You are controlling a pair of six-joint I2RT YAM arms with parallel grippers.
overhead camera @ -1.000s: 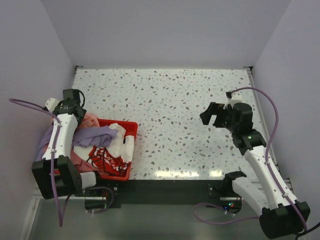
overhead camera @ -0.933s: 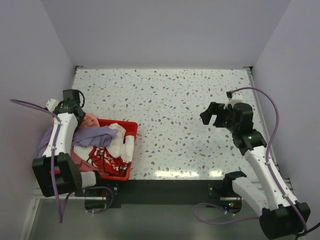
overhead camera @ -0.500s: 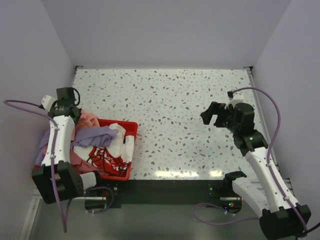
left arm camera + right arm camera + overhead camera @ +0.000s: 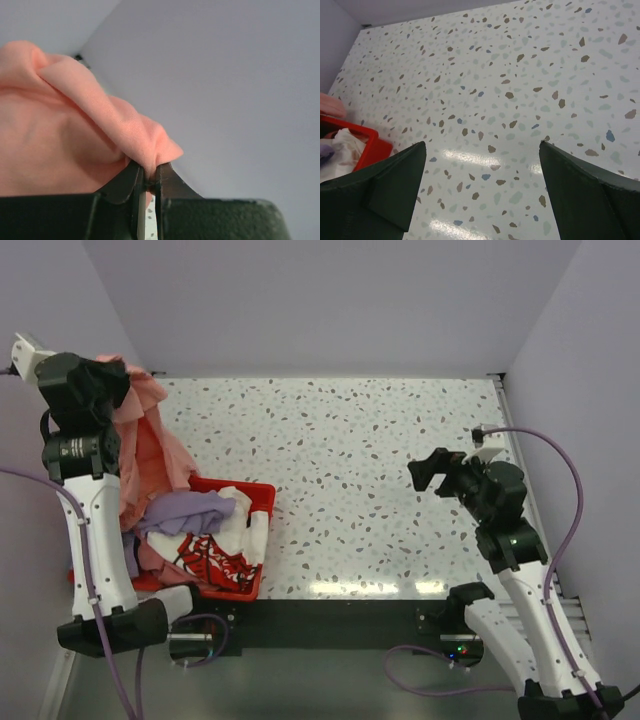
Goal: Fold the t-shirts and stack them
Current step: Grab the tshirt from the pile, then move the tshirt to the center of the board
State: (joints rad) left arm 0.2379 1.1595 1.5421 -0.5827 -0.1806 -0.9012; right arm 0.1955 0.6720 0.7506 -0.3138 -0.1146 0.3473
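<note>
At the upper left, the left gripper (image 4: 108, 378) is clenched on a bunched fold of the salmon-pink t-shirt (image 4: 150, 445) and holds it high, likely so the cloth hangs clear of the red crate (image 4: 240, 485). The lavender t-shirt (image 4: 185, 508) and white printed t-shirt (image 4: 215, 555) lie in that crate. At the right, the right gripper (image 4: 432, 473) hovers over the table (image 4: 350, 440), spread wide and empty, probably waiting to catch an edge.

Looking steeply down from behind over the table (image 4: 350, 440); from the left wrist, hard against the salmon-pink t-shirt (image 4: 75, 125) and wall (image 4: 225, 75); from the right wrist, low toward 10 o'clock, sharing table and red crate (image 4: 366, 143).
</note>
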